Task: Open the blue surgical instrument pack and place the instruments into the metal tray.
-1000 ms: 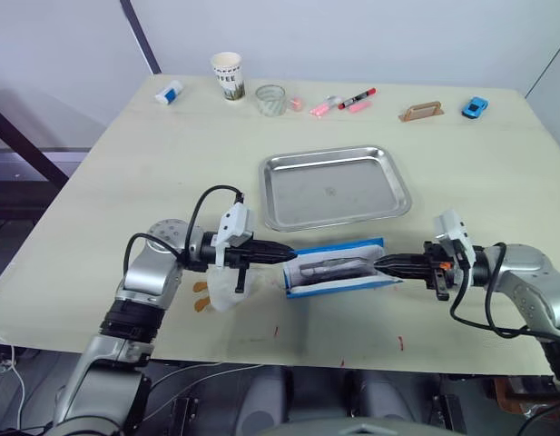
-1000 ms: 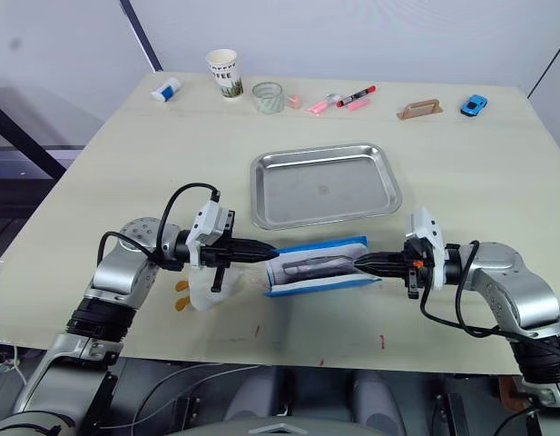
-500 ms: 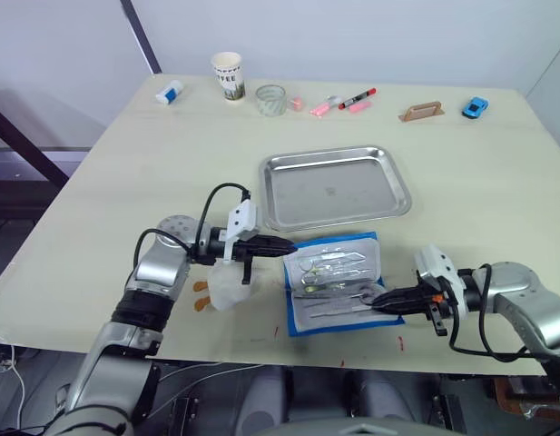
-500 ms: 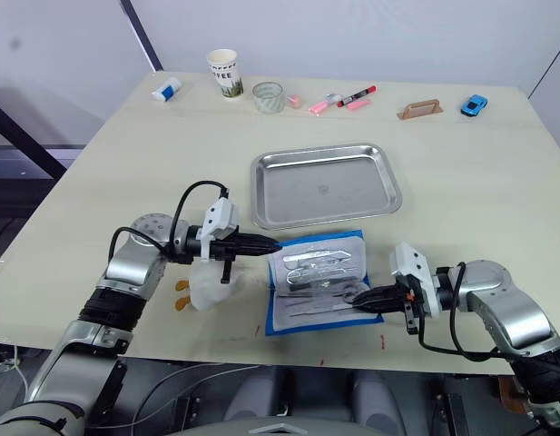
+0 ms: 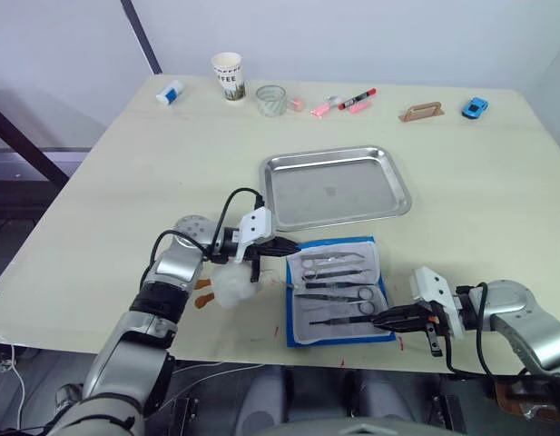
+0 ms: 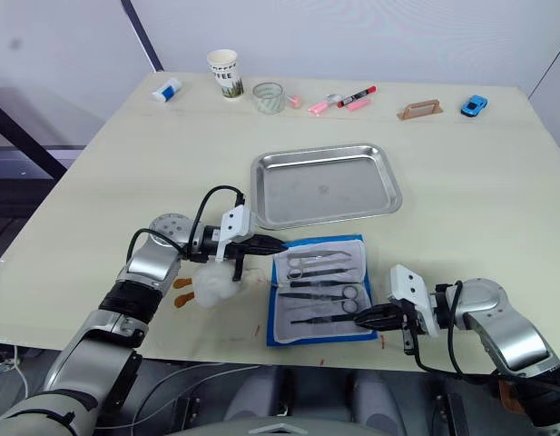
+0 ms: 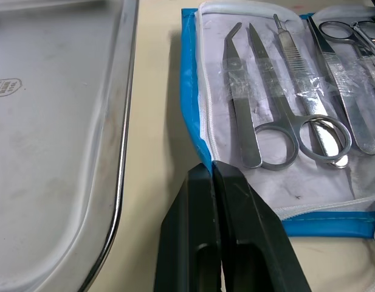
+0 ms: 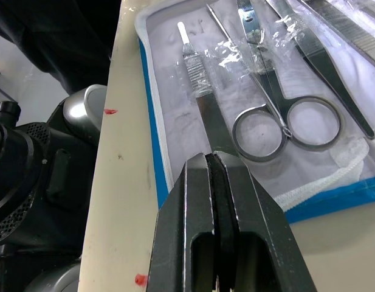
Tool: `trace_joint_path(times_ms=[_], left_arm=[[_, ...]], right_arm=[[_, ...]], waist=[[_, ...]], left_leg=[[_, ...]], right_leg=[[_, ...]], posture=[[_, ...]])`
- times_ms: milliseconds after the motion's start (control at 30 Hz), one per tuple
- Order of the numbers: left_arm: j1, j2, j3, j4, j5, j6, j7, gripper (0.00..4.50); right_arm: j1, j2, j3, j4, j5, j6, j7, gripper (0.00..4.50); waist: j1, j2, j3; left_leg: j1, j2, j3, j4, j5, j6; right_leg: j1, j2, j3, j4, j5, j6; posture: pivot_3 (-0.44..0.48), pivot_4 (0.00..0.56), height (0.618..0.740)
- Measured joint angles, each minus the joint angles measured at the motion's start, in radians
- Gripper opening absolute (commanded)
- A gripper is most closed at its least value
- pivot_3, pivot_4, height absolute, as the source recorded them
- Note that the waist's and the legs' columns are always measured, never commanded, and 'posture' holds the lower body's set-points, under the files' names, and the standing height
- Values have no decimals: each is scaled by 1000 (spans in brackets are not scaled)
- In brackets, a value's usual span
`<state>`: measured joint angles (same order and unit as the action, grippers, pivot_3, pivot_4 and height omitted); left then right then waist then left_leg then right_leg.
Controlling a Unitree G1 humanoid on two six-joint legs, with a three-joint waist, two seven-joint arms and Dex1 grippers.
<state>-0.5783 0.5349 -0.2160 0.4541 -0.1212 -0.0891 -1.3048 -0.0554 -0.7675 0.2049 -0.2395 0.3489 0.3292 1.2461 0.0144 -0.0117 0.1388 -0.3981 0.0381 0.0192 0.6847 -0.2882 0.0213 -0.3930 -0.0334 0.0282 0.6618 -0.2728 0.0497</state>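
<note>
The blue surgical instrument pack (image 5: 338, 291) lies opened flat just before the metal tray (image 5: 335, 187); both grippers, left gripper (image 5: 292, 245) and right gripper (image 5: 381, 318), are closed, the left still pinching the pack's blue edge; one instrument (image 7: 279, 115) should be lifted singly

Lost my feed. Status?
Both grippers, left and right, shut, at pack's edges. Blue pack lies open, instruments inside. Metal tray bare, path unobstructed.
</note>
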Motion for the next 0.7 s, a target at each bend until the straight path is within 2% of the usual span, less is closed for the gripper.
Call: trace_joint_path(times_ms=[133,167,233,500,700], left_arm=[[17,6,12,-11,-13,10,-4,3065],[33,12,19,-27,-29,17,-12,3264],[52,24,26,-51,-43,26,-21,4021],[158,98,108,-202,-154,136,-36,4021],[280,180,225,-378,-334,325,-66,4021]], right_arm=[[-2,0,5,0,-2,-5,-2,0],[-4,1,6,0,-2,-3,-2,0],[-7,1,7,0,-1,1,-2,0],[-14,4,14,-1,10,20,-10,0],[-17,7,14,-3,19,38,-12,0]], waist=[[-1,0,0],[-1,0,0],[-1,0,0],[-1,0,0],[-1,0,0]], left_leg=[[0,0,0,0,0,0],[0,0,0,0,0,0],[0,0,0,0,0,0],[0,1,0,0,0,0],[0,1,0,0,0,0]], right_leg=[[0,0,0,0,0,0],[0,0,0,0,0,0],[0,0,0,0,0,0],[0,0,0,0,0,0],[0,0,0,0,0,0]], posture=[[0,150,740],[0,150,740],[0,150,740],[0,150,740],[0,150,740]])
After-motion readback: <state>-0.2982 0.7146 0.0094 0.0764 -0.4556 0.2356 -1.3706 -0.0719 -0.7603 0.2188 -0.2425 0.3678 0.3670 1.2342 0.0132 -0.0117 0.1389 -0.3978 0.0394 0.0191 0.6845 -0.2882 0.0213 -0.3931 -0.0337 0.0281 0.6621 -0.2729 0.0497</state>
